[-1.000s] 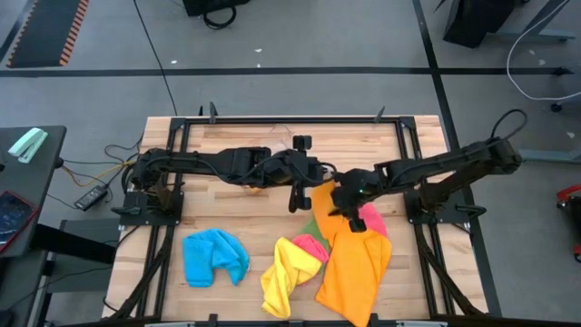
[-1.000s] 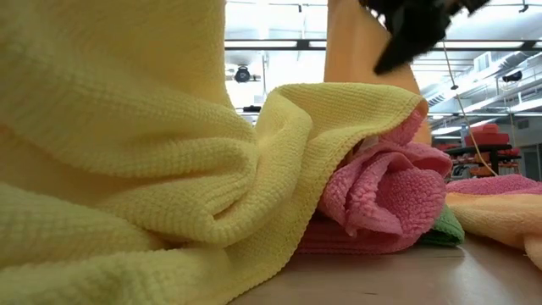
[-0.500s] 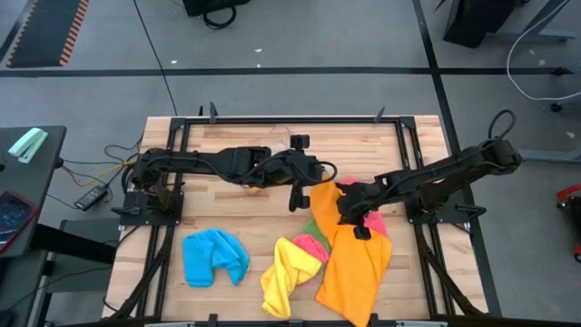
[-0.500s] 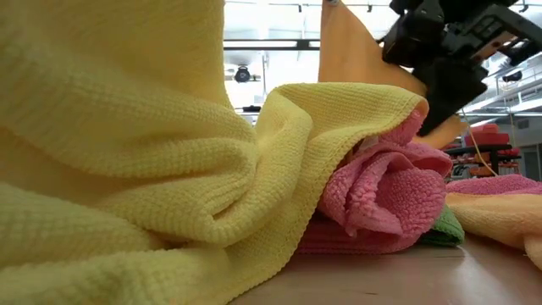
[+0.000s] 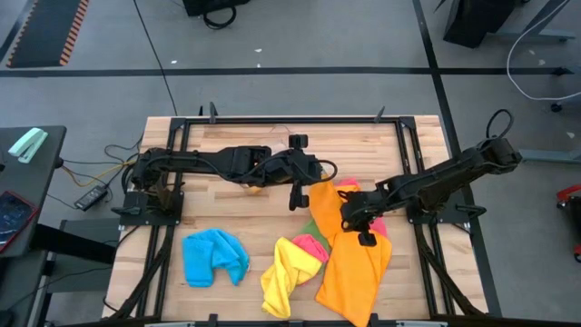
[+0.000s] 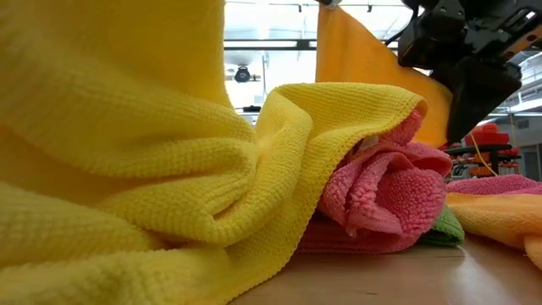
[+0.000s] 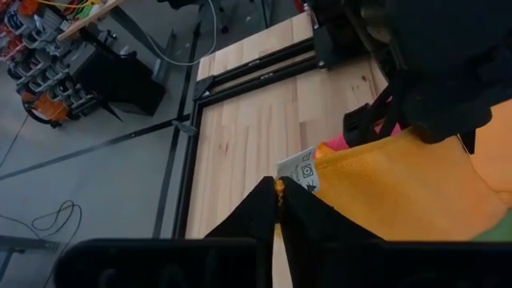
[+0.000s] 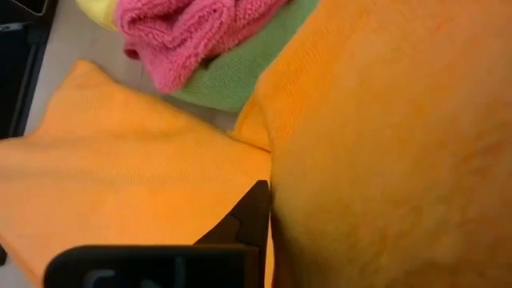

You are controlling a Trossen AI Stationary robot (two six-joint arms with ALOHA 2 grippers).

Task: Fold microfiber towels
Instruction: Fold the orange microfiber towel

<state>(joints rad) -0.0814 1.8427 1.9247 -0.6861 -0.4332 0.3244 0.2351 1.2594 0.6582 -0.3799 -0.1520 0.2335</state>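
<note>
Your left claw [image 5: 315, 183] sits over the middle of the tabletop [image 5: 227, 213], pinched shut on a corner of the orange towel [image 5: 356, 263] — in the left wrist view the fingers [image 7: 264, 210] are pressed together on the cloth's edge, just beside its white label [image 7: 299, 170]. Your right claw [image 5: 360, 234] is close by, over the same orange towel, its fingers nearly closed on a fold of the fabric; the right wrist view shows the dark fingertips [image 8: 254, 210] meeting at an orange edge. The cloth hangs between the two claws and trails toward the front edge of the tabletop. Beside it lie the pink towel [image 5: 311, 245], the green towel [image 5: 313, 225] and the yellow towel [image 5: 283, 277] in a loose heap — the blue towel [image 5: 213, 256] lies apart, further left.
</note>
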